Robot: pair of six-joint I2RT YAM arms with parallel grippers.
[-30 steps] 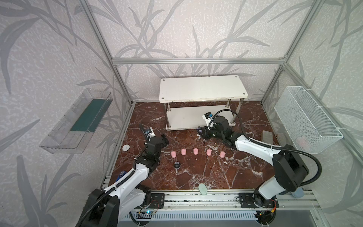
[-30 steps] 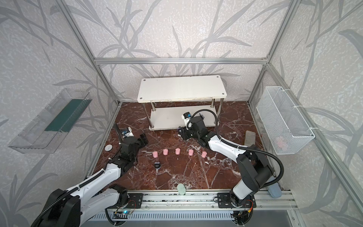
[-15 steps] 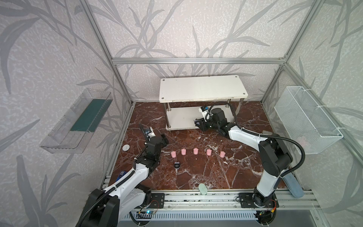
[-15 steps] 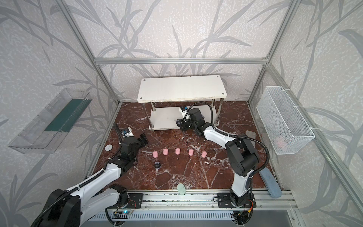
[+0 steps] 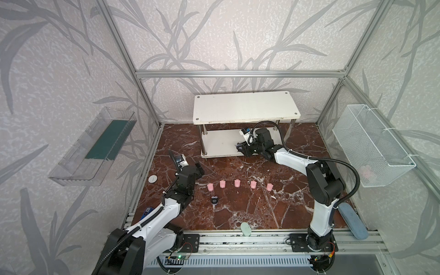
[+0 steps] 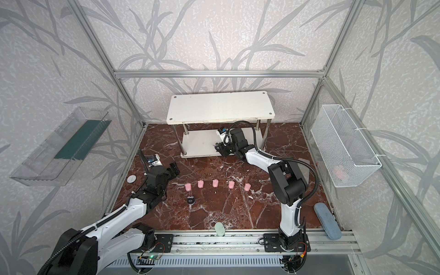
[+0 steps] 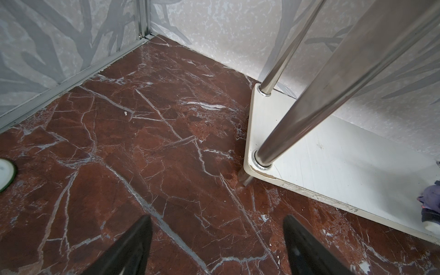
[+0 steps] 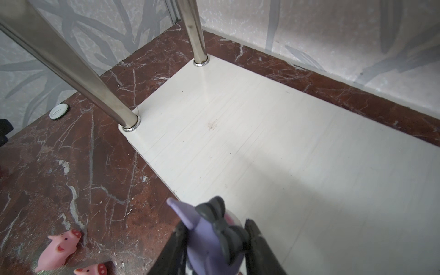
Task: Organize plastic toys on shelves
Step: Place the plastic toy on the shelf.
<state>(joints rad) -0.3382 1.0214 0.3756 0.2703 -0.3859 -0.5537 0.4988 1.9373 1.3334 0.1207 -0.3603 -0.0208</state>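
The right pincer (image 5: 241, 150) holds the purple toy (image 8: 209, 238) by its sides so it will not slip. The toy hangs just over the front edge of the lower shelf (image 8: 285, 142). That shelf is bare, so there is room, but the top board (image 5: 245, 107) is close above. The left pincer (image 7: 217, 217) is wide and empty. Five pink pigs (image 5: 237, 183) wait mid-bench.
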